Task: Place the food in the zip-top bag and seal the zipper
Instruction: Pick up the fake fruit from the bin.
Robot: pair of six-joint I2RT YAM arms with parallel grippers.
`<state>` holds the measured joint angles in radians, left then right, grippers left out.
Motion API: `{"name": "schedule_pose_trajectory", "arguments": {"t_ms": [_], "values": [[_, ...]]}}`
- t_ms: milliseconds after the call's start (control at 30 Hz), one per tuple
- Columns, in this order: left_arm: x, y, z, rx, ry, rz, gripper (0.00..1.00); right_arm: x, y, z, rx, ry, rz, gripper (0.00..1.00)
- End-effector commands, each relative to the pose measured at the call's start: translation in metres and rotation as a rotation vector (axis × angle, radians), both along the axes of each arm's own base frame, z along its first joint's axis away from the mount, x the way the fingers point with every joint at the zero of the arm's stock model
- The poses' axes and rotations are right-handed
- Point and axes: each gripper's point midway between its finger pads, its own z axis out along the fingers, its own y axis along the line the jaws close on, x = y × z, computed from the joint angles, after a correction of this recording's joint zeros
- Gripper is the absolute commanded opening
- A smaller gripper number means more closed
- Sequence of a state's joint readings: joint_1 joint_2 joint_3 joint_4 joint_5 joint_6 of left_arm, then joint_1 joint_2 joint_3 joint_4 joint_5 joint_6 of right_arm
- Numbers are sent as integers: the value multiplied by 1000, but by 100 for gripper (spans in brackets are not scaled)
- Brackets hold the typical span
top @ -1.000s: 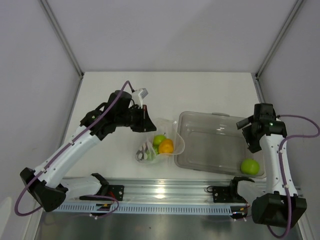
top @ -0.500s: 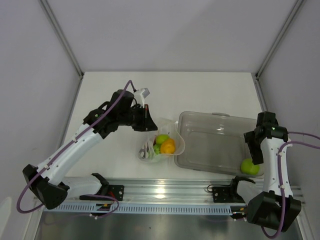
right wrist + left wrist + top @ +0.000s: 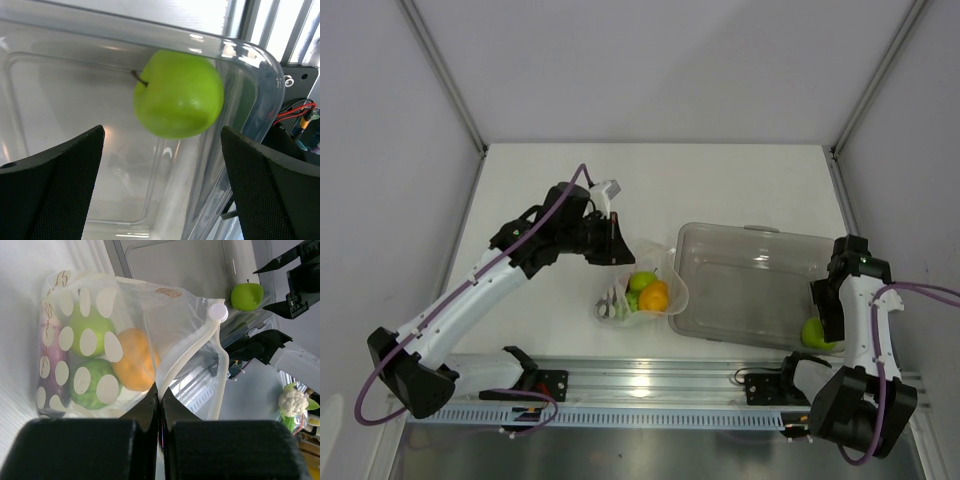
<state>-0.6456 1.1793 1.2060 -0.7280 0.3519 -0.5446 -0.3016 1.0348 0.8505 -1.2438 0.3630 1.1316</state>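
Note:
The clear dotted zip-top bag (image 3: pixel 638 298) lies left of the tub. It holds an orange (image 3: pixel 653 295), green fruit (image 3: pixel 641 280) and, in the left wrist view, a purple eggplant (image 3: pixel 50 377), a green apple (image 3: pixel 87 330) and a round green fruit (image 3: pixel 90 385). My left gripper (image 3: pixel 616 242) is shut on the bag's mouth edge, by the pale zipper strip (image 3: pixel 187 357). Another round green fruit (image 3: pixel 177 94) sits in the tub's near right corner. My right gripper (image 3: pixel 162 150) is open just above it, fingers on either side, not touching it.
The rigid clear grey tub (image 3: pixel 745 232) stands right of the bag, its curved corner wall (image 3: pixel 252 70) close to my right fingers. A metal rail (image 3: pixel 650 385) runs along the near table edge. A toy cauliflower (image 3: pixel 294 402) shows beyond the rail.
My right arm has swung toward the near edge and come down over the green fruit in the tub. My left gripper has barely moved, still holding the bag.

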Motion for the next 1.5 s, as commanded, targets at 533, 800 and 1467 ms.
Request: {"name": "schedule_pose_trajectory", "arguments": {"t_ms": [533,800,1467], "values": [[1,-2,9,-23,-39,-11,1,-5,-20,-46,-35,74,-52,97],[1,-2,6,-21,-35,-8,1,0,-13,-69,14,86,-18,84],[1,-2,-1,-22,-26,-2,1,74,33,9,-24,-238,404,0]]}}
